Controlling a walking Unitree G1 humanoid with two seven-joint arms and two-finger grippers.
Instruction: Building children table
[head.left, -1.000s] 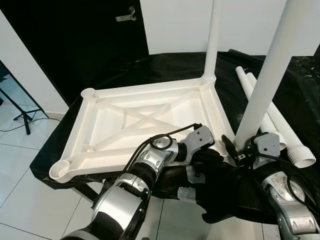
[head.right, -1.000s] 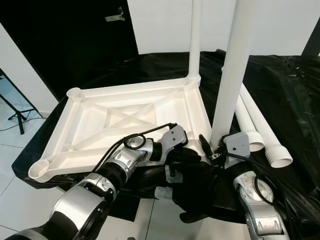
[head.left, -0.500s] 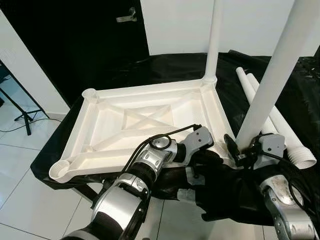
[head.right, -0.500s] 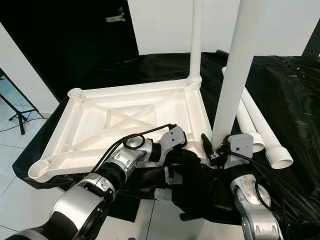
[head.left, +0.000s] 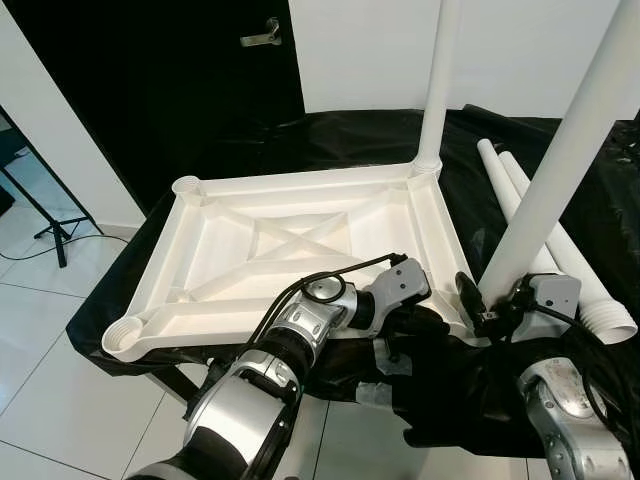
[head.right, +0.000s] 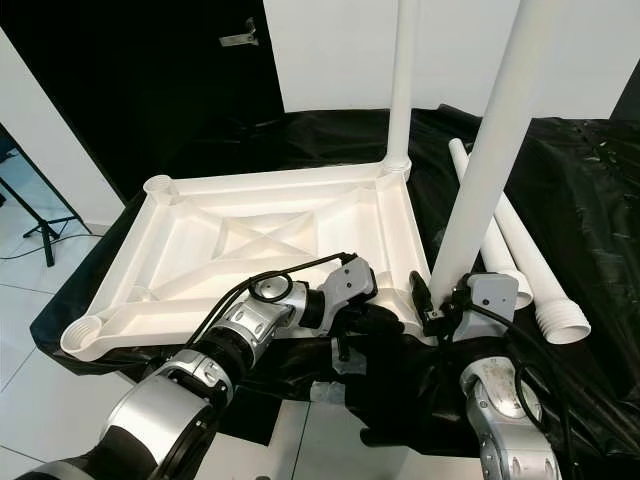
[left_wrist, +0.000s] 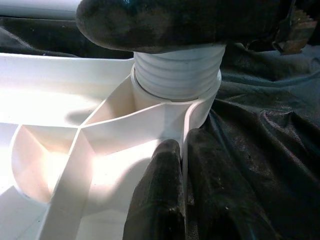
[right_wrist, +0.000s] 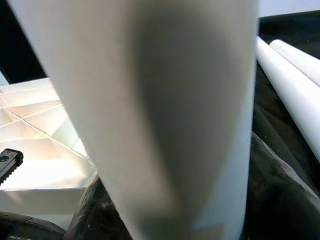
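Fingers of the right gripper (head.right: 447, 305) are closed on the long white plastic leg (head.right: 488, 170)

Leg should be kept upright while threaded into the upturned white tabletop's (head.right: 240, 235) near right socket, steadied by the left gripper (left_wrist: 165, 165), grip unclear

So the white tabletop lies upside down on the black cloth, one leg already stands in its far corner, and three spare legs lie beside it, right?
Nearly. The tabletop, the black cloth and the standing far leg are as you say, but the left eye view shows two spare legs lying there, not three.
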